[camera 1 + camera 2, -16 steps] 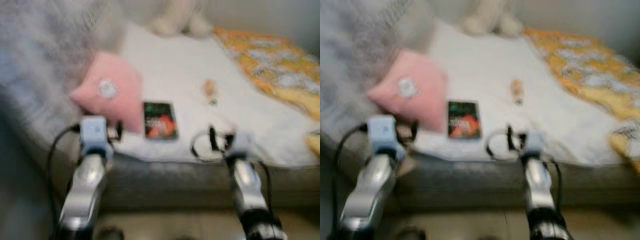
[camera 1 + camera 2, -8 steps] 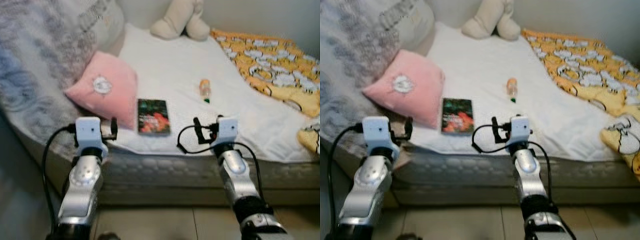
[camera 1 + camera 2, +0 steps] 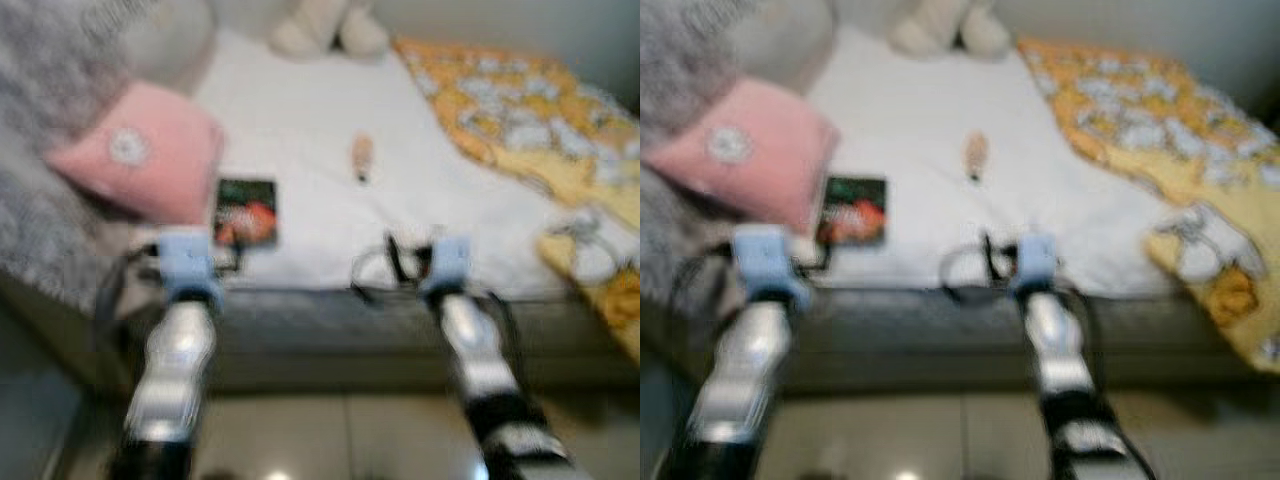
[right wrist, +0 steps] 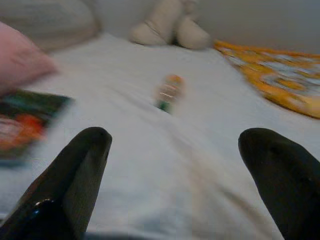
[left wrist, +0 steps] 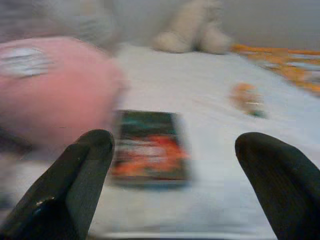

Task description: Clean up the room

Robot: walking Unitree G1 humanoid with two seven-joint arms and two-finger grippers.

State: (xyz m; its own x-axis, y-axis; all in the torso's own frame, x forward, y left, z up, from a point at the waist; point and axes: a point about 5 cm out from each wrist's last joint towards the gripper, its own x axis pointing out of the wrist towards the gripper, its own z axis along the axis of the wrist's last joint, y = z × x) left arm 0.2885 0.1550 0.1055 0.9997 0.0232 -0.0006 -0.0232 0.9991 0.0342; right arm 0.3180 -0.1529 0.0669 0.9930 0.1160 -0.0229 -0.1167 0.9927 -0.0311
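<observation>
Here, left hand [image 5: 170, 185] spread wide before book [image 5: 149, 147]; right hand [image 4: 175, 185] spread wide before bottle [image 4: 169, 92] on bed [image 3: 300, 130].

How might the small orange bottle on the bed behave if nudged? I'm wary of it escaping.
The bottle lies on its side on the white sheet, so it could roll. The soft bedding probably slows it. It looks small, likely light, though blur hides detail.

Spread fingers [image 4: 75, 175] frame a small bottle [image 4: 169, 93].
</observation>
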